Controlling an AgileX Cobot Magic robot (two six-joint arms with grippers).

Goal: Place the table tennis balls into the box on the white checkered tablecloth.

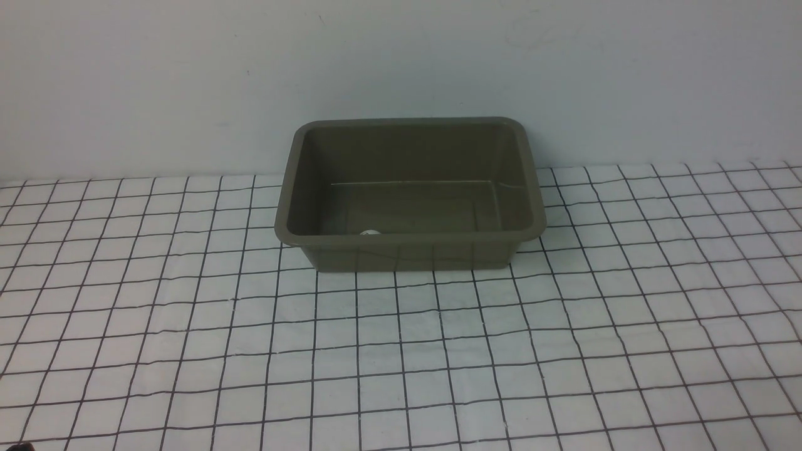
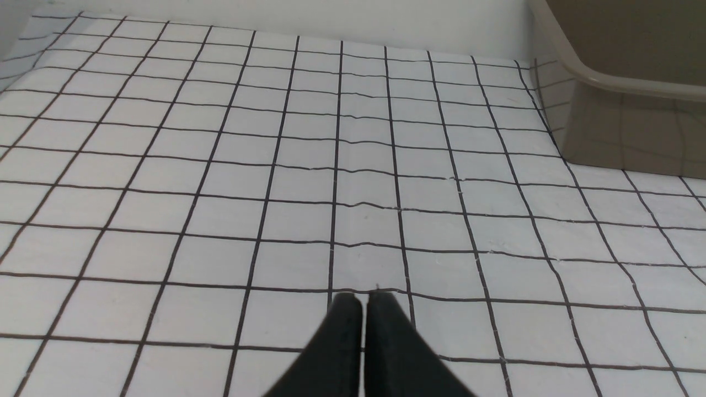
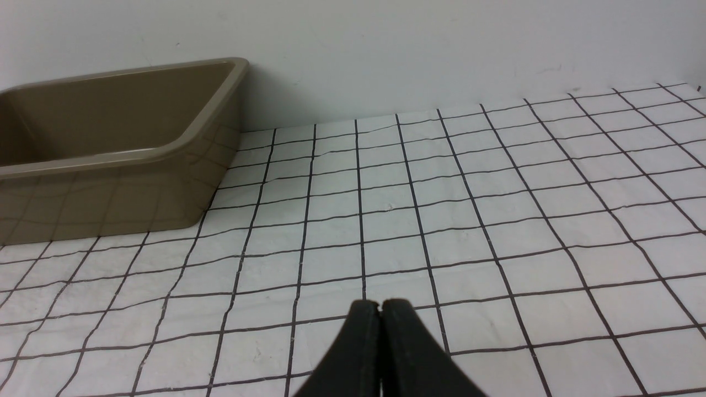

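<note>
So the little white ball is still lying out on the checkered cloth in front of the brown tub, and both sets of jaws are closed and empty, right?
Not quite. The ball is already inside the brown tub, peeking over its near rim in the front view; none lies on the checkered cloth. The rest holds: the left gripper and the right gripper have their jaws closed and empty, as each wrist view shows.

Soft, even light fills all three views, with no hard shadows. The box [image 1: 410, 194] throws only a faint shade on the wall behind it and a thin dark edge along its base on the white checkered tablecloth [image 1: 401, 351]. Its glossy outer walls mirror the grid lines, plainest in both wrist views. The front view is slightly hazy and washed out, with a bluish cast. Grid lines bow gently toward the frame edges. Each black pincer at the bottom of the wrist views is a little soft.
</note>
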